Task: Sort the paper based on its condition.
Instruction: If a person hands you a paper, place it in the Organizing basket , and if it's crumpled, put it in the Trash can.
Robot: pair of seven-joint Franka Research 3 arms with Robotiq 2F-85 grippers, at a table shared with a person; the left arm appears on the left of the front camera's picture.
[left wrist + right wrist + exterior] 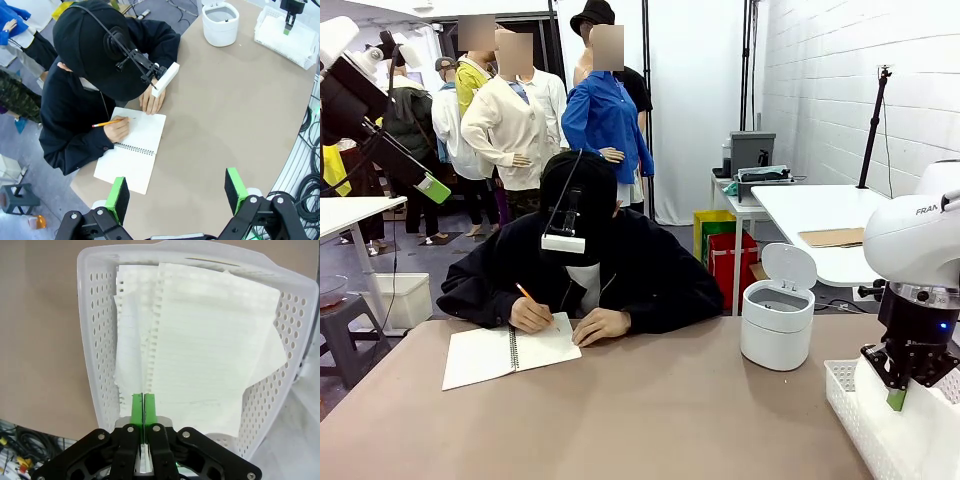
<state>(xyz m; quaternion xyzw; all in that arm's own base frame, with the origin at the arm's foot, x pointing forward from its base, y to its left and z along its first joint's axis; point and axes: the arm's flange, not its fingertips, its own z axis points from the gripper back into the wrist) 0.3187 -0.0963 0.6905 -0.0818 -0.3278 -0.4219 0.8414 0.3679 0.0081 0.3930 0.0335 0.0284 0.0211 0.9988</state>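
Loose white paper [215,350] with ragged punched edges lies in a white perforated basket [97,365]; the sheets overlap, one bent up at the left. My right gripper [143,407] hangs just above the basket's near end, its green pads pressed together and a sheet of white paper held between them. From the front, the right gripper [898,397] hangs over the basket [847,400] at the table's right edge. My left gripper [177,192] is held high over the table's left side, open and empty, one green pad [434,189] showing at upper left.
A person sits at the far side, writing with a pencil [106,123] in an open spiral notebook [505,352]. A white lidded bin [777,322] stands open at the right, behind the basket. Cables [307,195] lie coiled beside the table.
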